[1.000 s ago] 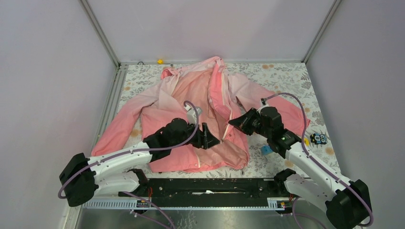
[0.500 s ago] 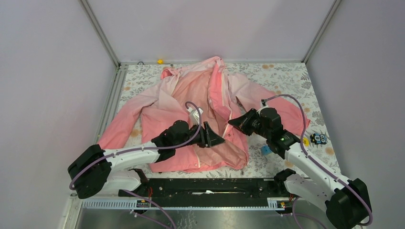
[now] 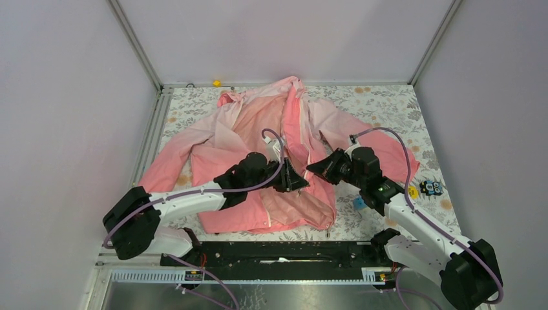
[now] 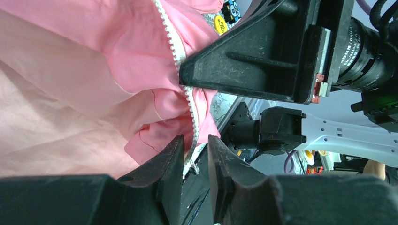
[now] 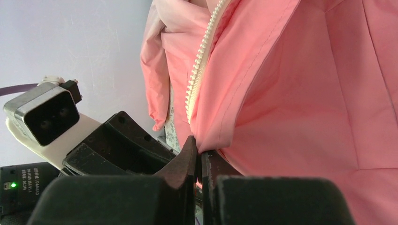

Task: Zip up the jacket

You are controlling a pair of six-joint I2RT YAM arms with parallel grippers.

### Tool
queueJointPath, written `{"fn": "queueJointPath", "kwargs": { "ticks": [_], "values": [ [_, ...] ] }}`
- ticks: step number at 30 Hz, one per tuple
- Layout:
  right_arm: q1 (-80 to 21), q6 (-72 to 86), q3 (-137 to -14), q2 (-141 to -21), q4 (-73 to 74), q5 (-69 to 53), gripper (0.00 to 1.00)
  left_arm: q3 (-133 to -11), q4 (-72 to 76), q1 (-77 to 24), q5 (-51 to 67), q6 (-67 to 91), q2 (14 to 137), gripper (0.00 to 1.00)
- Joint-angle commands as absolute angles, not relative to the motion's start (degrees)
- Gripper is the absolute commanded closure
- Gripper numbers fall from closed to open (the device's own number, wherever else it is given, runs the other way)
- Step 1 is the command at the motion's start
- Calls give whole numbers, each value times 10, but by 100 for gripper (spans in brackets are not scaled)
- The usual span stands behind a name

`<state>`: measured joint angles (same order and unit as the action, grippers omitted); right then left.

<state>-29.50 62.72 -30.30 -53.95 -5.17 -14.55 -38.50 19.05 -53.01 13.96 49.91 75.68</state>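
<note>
Nearby, a blue block [image 3: 359, 203] flanks the jacket [image 3: 258, 129].

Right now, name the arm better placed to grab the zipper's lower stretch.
Left. The left end effector straddles the white zipper with its jaws slightly apart, probably about to close. The right end effector is shut on the jacket edge farther along, so it is occupied.

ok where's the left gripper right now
In the top view, the left gripper is over the open front of the jacket, just left of the right gripper.
</note>
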Motion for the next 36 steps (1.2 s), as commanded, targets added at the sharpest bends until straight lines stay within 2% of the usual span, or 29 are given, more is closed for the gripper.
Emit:
{"fn": "queueJointPath", "kwargs": {
  "ticks": [1,5,8,9,10,12,15,18,22,24,26,36],
  "values": [
    [-293,599,-308,-540,-93,-171,100,-416,191,-526,155,472,774,74],
    [-293,550,-314,-546,-99,-214,100,-433,178,-521,167,470,795,89],
    [-293,497,-338,-548,-52,-230,100,-439,188,-509,199,478,812,100],
    [-293,469,-345,-547,-33,-239,95,-431,211,-501,215,491,814,100],
    [-293,431,-357,-545,2,-244,83,-417,245,-491,236,507,814,100],
    [-293,357,-380,-536,86,-213,69,-385,324,-464,280,554,816,100],
    [-293,283,-394,-502,162,-156,55,-344,443,-426,339,627,835,100],
    [-293,253,-395,-466,169,-211,45,-326,529,-409,378,681,862,100],
    [-293,306,-366,-473,106,-371,45,-317,595,-407,391,714,882,100],
    [-292,379,-333,-485,42,-425,50,-316,590,-407,389,712,881,100],
    [-292,428,-301,-488,-3,-429,54,-314,583,-407,385,706,877,100],
    [-293,550,-222,-506,-154,-436,55,-313,552,-408,384,684,855,100]
  ]
}}
